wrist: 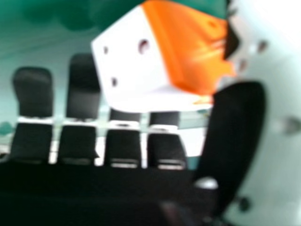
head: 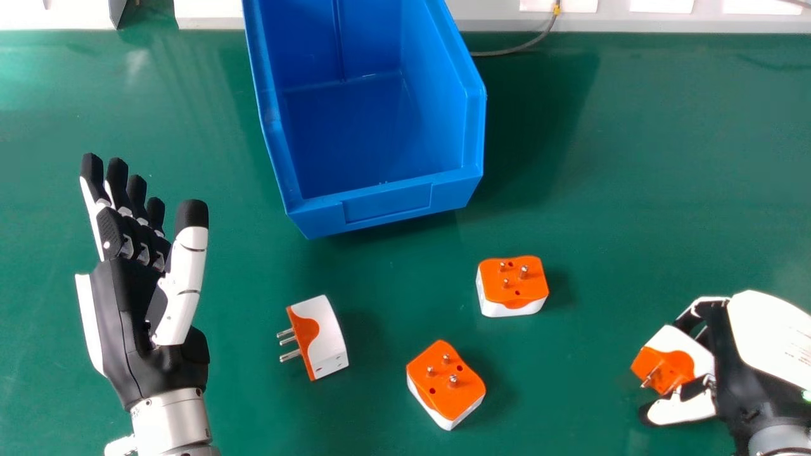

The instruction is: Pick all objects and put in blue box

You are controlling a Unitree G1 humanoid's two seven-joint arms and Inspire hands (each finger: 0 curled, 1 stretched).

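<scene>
At the frame's lower right, we gripped a plug adapter (head: 696,349) with our right hand (head: 734,354); at the left, our left hand (head: 127,310) held its fingers open.

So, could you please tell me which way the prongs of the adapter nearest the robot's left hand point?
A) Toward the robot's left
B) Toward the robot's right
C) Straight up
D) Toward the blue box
A: the adapter lies on its side, its metal prongs sticking out on the side facing the left hand.
</scene>
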